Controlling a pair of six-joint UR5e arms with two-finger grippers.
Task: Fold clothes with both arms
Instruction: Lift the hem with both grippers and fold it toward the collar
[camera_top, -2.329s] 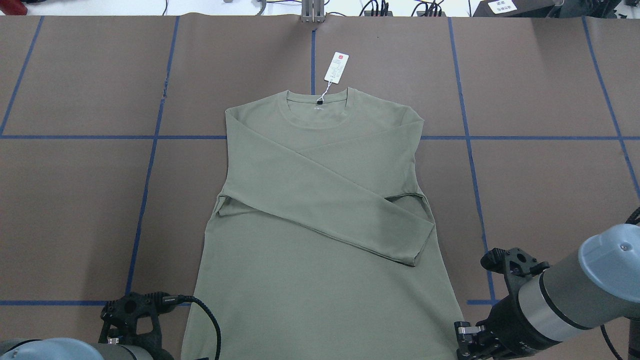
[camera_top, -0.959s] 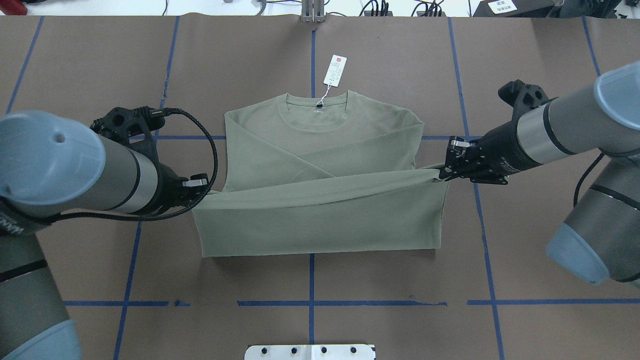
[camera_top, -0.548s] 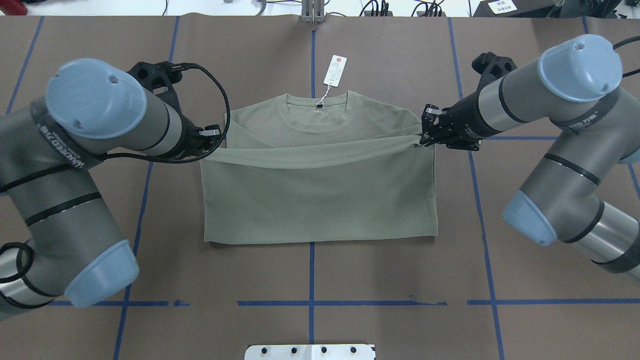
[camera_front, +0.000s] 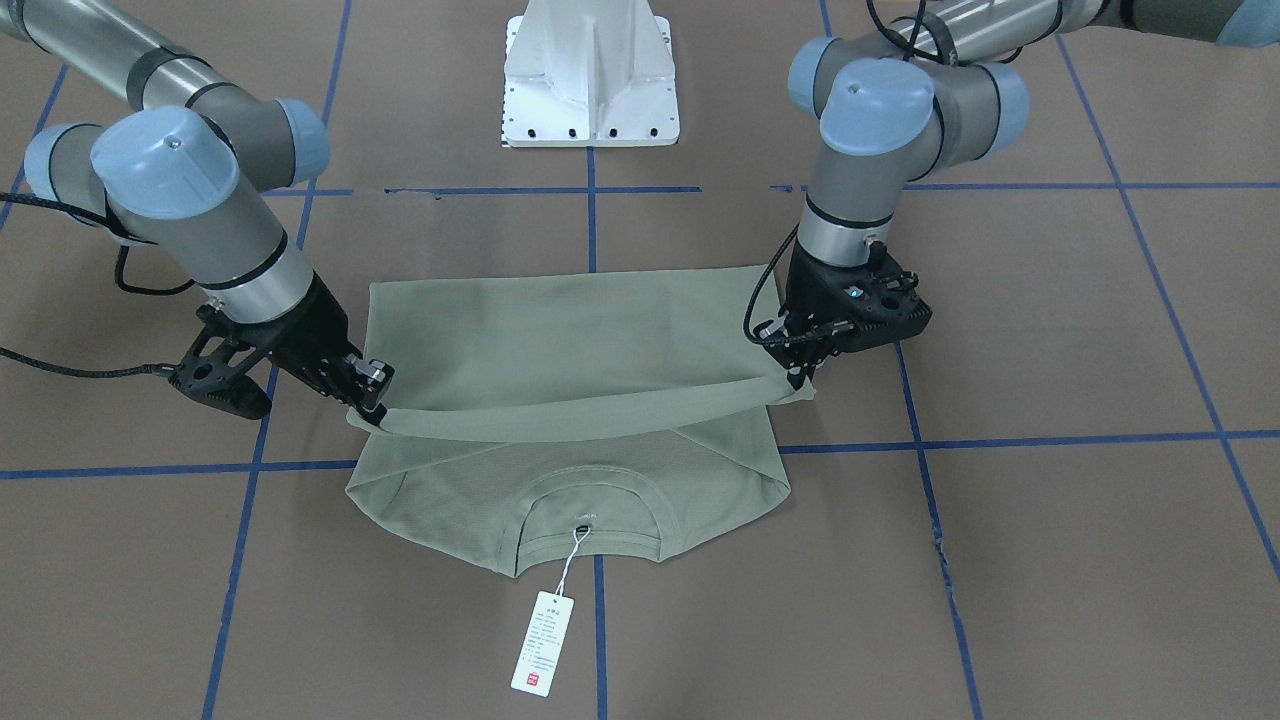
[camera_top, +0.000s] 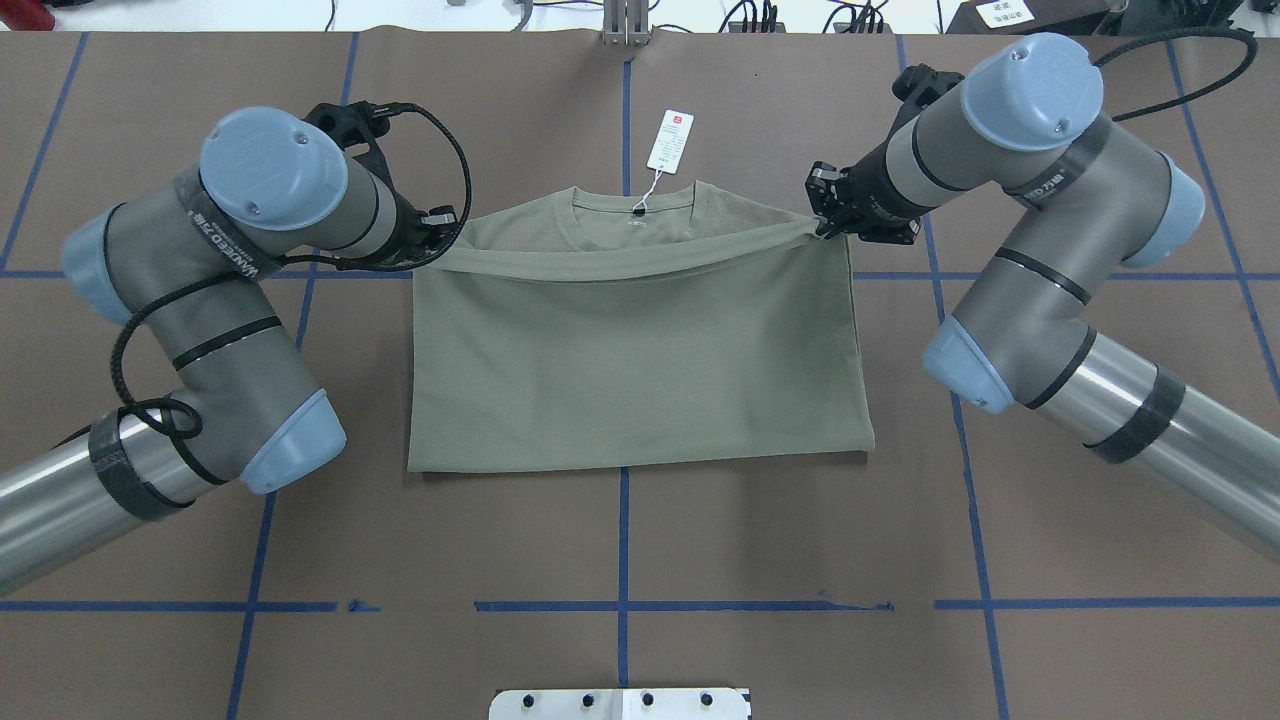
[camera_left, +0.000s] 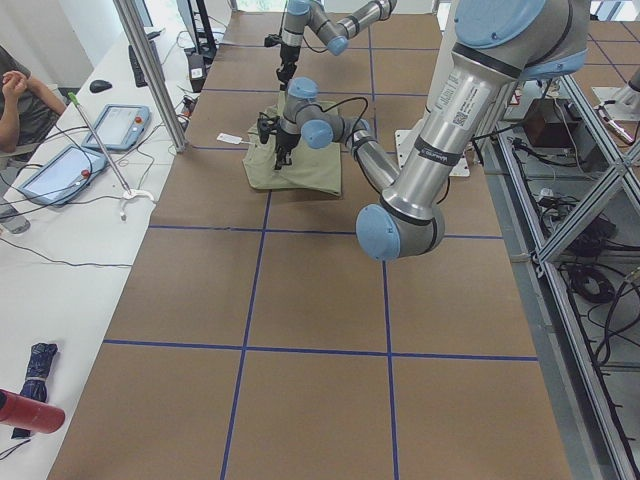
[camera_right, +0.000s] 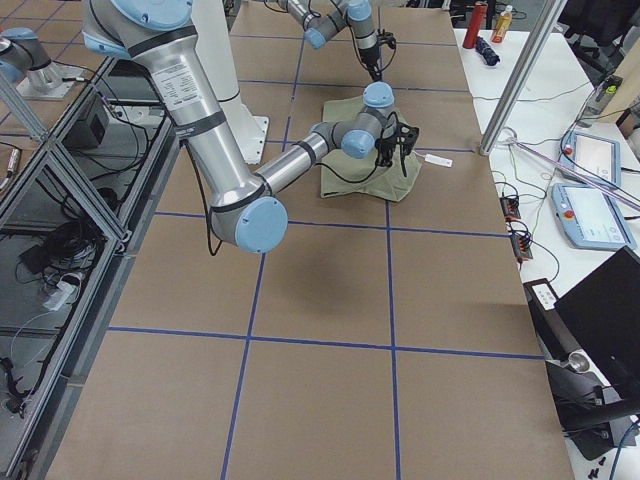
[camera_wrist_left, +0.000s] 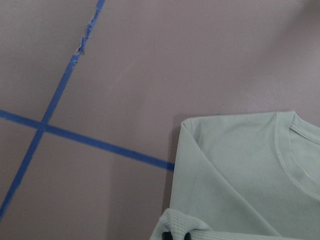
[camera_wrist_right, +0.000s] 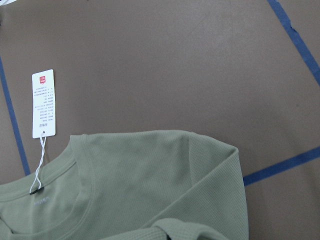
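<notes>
Shirt lies flat on the worktop between my two grippers, doubled over, with its hem lifted and strung from one gripper to the other. The left gripper is pinched tight on one corner of that hem. The right gripper is pinched tight on the other corner. In the left wrist view I see bunched cloth caught right at the fingertips.

What matters for the next move is how that held edge sits against the shoulders. Its long axis runs straight across from gripper to gripper, sagging a little midway. The collar shows just beyond it, on the side away from the robot, with the tag further out past that. The shoulder line lies just ahead of each gripper and slightly below. I judge the fold is nearly home: a short carry forward and down should lay the hem along the shoulders. Both grippers look about equally near that line, so I would lower them together to keep the edge square.
</notes>
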